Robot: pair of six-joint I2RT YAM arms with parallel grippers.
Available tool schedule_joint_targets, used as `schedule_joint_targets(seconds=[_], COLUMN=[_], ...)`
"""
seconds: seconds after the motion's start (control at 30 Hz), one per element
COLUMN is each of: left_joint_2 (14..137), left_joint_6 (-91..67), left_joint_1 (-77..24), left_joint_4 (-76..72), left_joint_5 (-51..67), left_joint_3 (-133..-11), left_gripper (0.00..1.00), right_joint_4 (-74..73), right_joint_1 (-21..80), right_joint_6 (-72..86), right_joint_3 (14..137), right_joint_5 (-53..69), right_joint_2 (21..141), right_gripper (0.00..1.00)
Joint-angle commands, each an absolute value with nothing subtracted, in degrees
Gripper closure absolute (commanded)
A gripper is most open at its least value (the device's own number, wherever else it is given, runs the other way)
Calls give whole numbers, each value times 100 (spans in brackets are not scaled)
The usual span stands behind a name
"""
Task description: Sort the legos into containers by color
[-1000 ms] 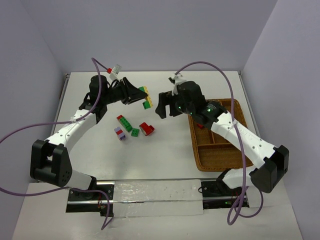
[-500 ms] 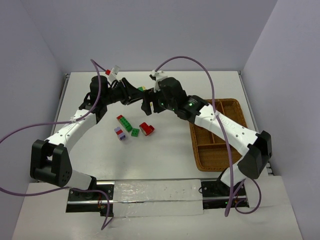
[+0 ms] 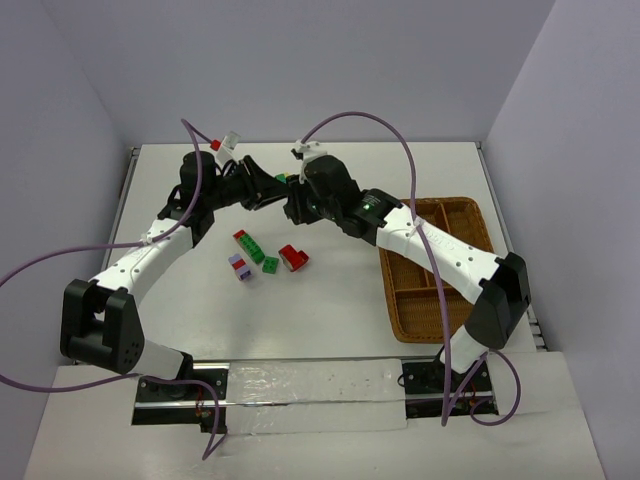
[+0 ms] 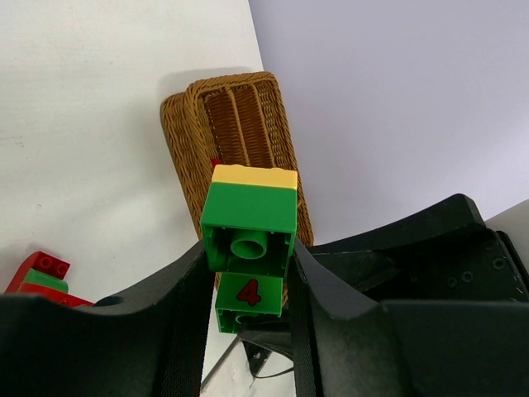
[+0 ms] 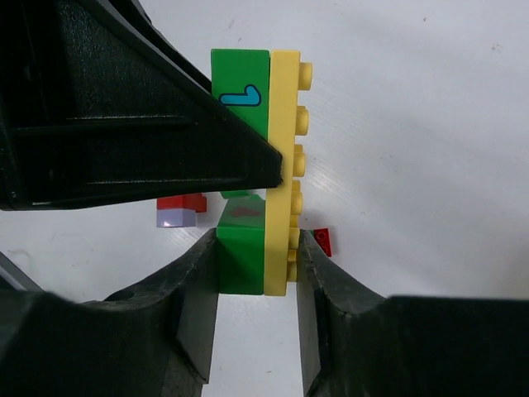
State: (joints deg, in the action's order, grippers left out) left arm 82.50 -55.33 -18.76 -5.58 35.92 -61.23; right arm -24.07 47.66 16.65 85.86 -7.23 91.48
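My left gripper [image 4: 248, 277] is shut on a stack of legos held above the table: a green brick [image 4: 250, 227] with a yellow plate [image 4: 254, 175] on it and a second green brick [image 4: 248, 294] marked 4. In the right wrist view my right gripper [image 5: 258, 265] grips the other end of the same stack. One finger presses the green brick [image 5: 241, 256], the other the studs of the yellow plate [image 5: 285, 165]. From above, the two grippers meet at the stack [image 3: 282, 179]. The wicker tray [image 3: 445, 300] with its containers lies to the right.
Loose legos lie on the table below the grippers: a red-and-green strip [image 3: 249, 245], a purple-and-red brick [image 3: 239, 265], a small green brick [image 3: 270, 264] and a red brick [image 3: 293, 258]. A bit of red [image 4: 216, 163] shows inside the tray. Cables arch over both arms.
My right arm swung left from beside the tray to the stack in my left gripper, and its jaws closed onto the free end. The left arm stayed put.
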Motion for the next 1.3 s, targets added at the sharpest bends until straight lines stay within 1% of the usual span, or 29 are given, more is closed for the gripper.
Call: schedule_joint_targets(seconds=[0.0,0.03,0.07,0.1,0.17,0.2,0.23,0.27,0.3,0.4,0.5,0.57,0.63,0.77,0.83,1.13,1.2,1.27], left_joint_2=[8074,8057,8047,8049,8088,8092,8077,8028,7978,7884,7799,7805,7805,7868,7941,8238,8274,8297], left_joint_6=[-5572,-5571,-5566,-5533,-5425,-5383,-5309,-5229,-5123,-4931,-5023,-5105,-5182,-5481,-5502,-5432,-5443,-5435], left_joint_1=[-1898,-1898,-1898,-1898,-1898,-1897,-1890,-1890,-1881,-1828,-1589,-1463,-1427,-1408,-1415,-1415,-1424,-1429], left_joint_4=[-678,-673,-629,-545,-355,-297,-281,-251,-174,-18,-145,-368,-580,-1175,-1235,-1195,-1215,-1185], left_joint_5=[3548,3521,3477,3458,3465,3473,3480,3419,3372,3243,3448,3708,3791,4185,4232,4401,4427,4400], left_joint_3=[-6299,-6283,-6278,-6299,-6390,-6427,-6442,-6455,-6485,-6583,-6469,-6418,-6365,-6291,-6335,-6511,-6519,-6535], left_gripper=[100,99,98,87,46,28,20,16,15,18,29,31,31,22,20,22,24,29], right_joint_4=[-2123,-2130,-2139,-2151,-2185,-2214,-2259,-2301,-2333,-2391,-2376,-2364,-2356,-2313,-2303,-2303,-2303,-2289], right_joint_1=[4811,4809,4814,4816,4816,4815,4808,4814,4816,4808,4805,4799,4799,4799,4799,4808,4805,4808], right_joint_6=[1745,1750,1755,1754,1751,1758,1758,1770,1784,1811,1828,1828,1828,1837,1837,1830,1837,1847], right_joint_3=[8687,8684,8684,8684,8694,8703,8710,8716,8719,8684,8537,8501,8475,8446,8451,8521,8531,8534], right_joint_5=[-912,-935,-979,-1008,-1061,-1120,-1143,-1204,-1277,-1406,-1406,-1372,-1320,-1160,-1123,-929,-911,-867], right_joint_2=[9064,9050,9040,9028,9014,8999,8991,8991,8987,8921,8818,8790,8772,8713,8710,8694,8701,8711], right_gripper=[74,82,94,100,100,100,100,100,100,100,100,100,100,100,100,100,100,100])
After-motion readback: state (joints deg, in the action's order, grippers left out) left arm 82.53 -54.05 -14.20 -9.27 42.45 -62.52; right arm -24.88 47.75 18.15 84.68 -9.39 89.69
